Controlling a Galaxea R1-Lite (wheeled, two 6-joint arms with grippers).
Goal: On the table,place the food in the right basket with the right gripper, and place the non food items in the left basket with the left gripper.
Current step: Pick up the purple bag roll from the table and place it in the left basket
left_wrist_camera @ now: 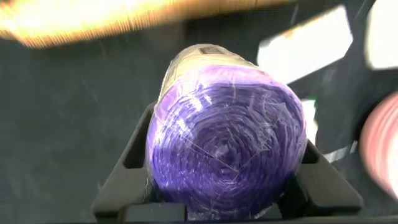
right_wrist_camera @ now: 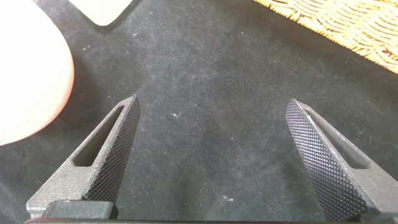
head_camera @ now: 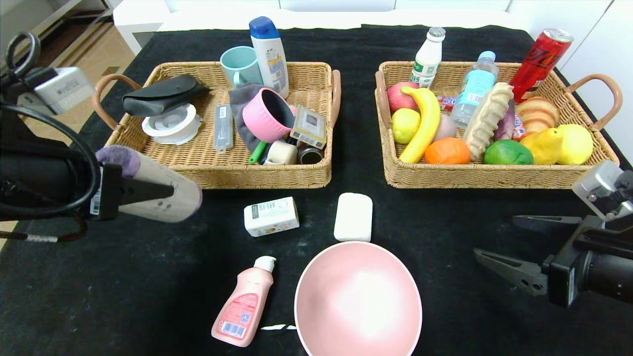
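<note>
My left gripper [head_camera: 163, 193] is shut on the grey roll with the purple end [head_camera: 173, 202] and holds it in the air by the left basket's [head_camera: 222, 173] front left corner. The left wrist view is filled by the roll's purple end [left_wrist_camera: 227, 146]. My right gripper [head_camera: 494, 236] is open and empty above the black table [head_camera: 445, 306], in front of the right basket [head_camera: 494, 175]; its jaws [right_wrist_camera: 213, 102] stand wide apart. The white box [head_camera: 271, 216], white bar [head_camera: 353, 217], pink bowl [head_camera: 358, 299] and pink bottle [head_camera: 243, 309] lie on the table. The orange fruit [head_camera: 446, 151] lies in the right basket.
The left basket holds a pink cup [head_camera: 264, 114], a mug, a shampoo bottle, a black pouch and a tape roll. The right basket holds a banana [head_camera: 423, 123], other fruit, bottles and a red can. The bowl's rim [right_wrist_camera: 31, 81] is beside the right gripper.
</note>
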